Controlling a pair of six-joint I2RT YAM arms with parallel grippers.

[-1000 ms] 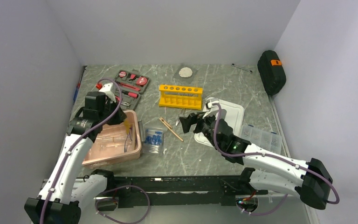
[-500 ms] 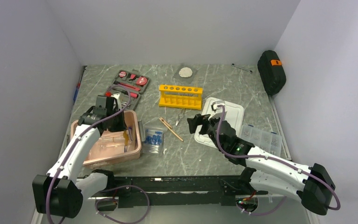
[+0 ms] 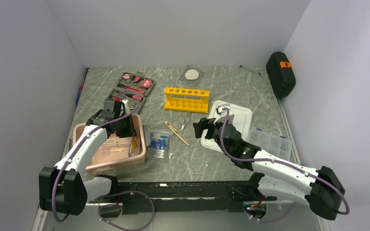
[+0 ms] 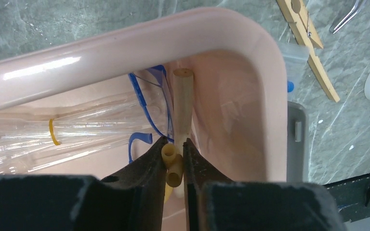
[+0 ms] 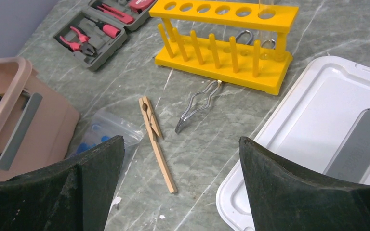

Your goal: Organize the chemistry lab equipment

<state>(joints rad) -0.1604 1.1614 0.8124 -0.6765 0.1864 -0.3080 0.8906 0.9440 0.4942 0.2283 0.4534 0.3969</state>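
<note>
The slim tan item (image 4: 183,103) is standing in the pink bin's (image 4: 125,43) corner beside the blue-framed safety glasses (image 4: 147,106), pinched between the left gripper's (image 4: 174,144) narrow jaws. Light and stiff, it is probably best gripped mid-shaft. The right gripper (image 5: 179,159) is hovering wide and empty.

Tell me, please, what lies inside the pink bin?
Inside the pink bin I see blue-framed safety glasses, clear glassware with a yellow band, and a slim tan item between the fingers of the left tool. The tool's body covers part of the bin.
</note>
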